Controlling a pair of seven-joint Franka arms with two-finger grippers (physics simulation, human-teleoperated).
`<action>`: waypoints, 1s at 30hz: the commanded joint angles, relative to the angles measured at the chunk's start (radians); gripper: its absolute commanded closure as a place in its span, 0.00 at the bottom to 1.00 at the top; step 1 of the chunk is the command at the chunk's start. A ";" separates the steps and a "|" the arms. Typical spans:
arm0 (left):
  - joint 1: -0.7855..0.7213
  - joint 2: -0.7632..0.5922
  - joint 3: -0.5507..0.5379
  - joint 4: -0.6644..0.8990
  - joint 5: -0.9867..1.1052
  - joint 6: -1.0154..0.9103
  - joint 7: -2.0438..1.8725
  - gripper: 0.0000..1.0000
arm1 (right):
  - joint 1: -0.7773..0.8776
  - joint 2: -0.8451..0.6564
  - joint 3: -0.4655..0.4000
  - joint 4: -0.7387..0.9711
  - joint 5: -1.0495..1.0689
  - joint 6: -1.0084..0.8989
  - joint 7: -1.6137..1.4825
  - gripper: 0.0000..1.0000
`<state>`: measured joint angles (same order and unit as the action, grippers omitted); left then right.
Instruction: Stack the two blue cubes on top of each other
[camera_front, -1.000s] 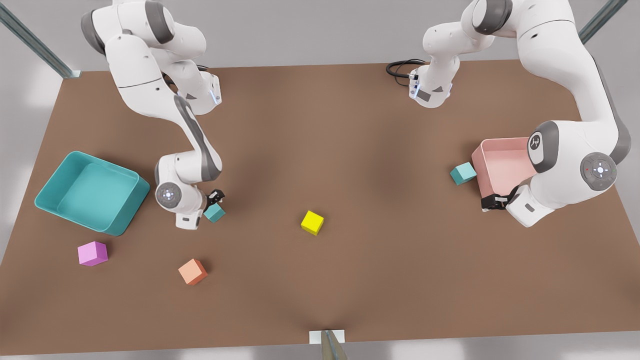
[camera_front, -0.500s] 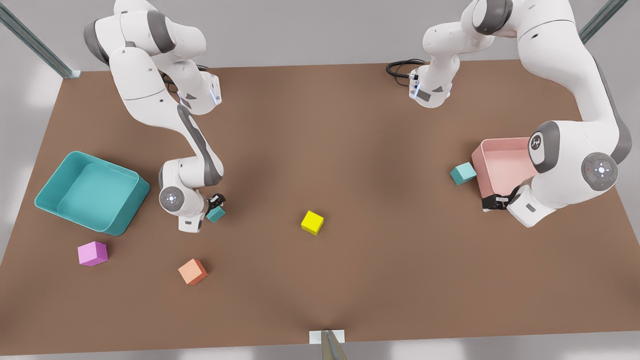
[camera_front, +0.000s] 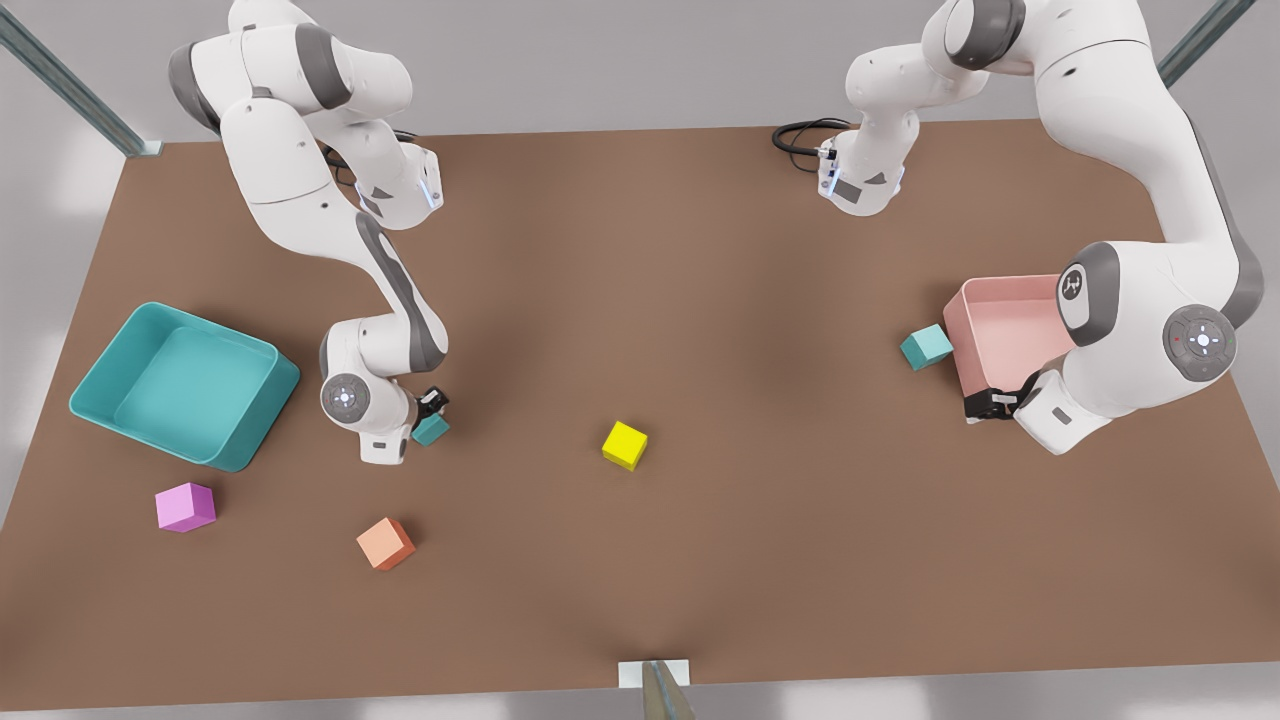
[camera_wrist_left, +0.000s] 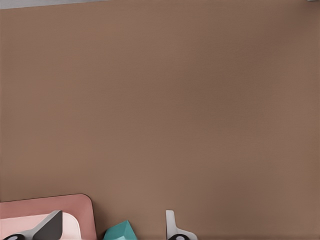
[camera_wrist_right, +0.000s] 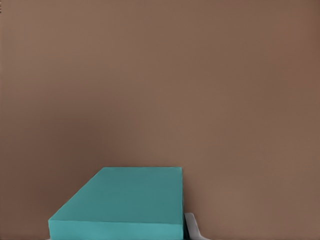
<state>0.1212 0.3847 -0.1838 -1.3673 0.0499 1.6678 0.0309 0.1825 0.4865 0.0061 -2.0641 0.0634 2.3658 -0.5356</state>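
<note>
You see one blue cube (camera_wrist_right: 120, 202) close to the camera, resting on the brown table (camera_wrist_right: 160, 85). Its top face and one side face are visible. One light grey fingertip (camera_wrist_right: 192, 227) of the right gripper stands just beside the cube's edge; contact cannot be confirmed.

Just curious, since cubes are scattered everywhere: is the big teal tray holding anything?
Empty. In the front view the teal tray shows a bare floor, with no cube inside.

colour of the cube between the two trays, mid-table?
Yellow: the small matte yellow cube, clearest in the front view.
</note>
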 joint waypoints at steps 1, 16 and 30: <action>0.000 -0.001 0.000 0.000 0.001 0.000 0.000 0.00 | 0.000 0.000 0.000 0.001 -0.002 -0.003 -0.069 0.37; -0.002 -0.001 0.000 0.000 0.001 -0.002 0.000 0.00 | 0.066 -0.247 0.008 0.375 -0.008 -0.617 -0.066 0.64; 0.000 0.000 0.001 -0.001 -0.001 0.000 0.000 0.00 | 0.637 0.210 0.003 1.000 -0.019 -0.338 0.189 0.71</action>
<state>0.1200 0.3858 -0.1823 -1.3686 0.0486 1.6679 0.0302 0.7972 0.6826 0.0112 -1.0704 0.0502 1.9511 -0.5009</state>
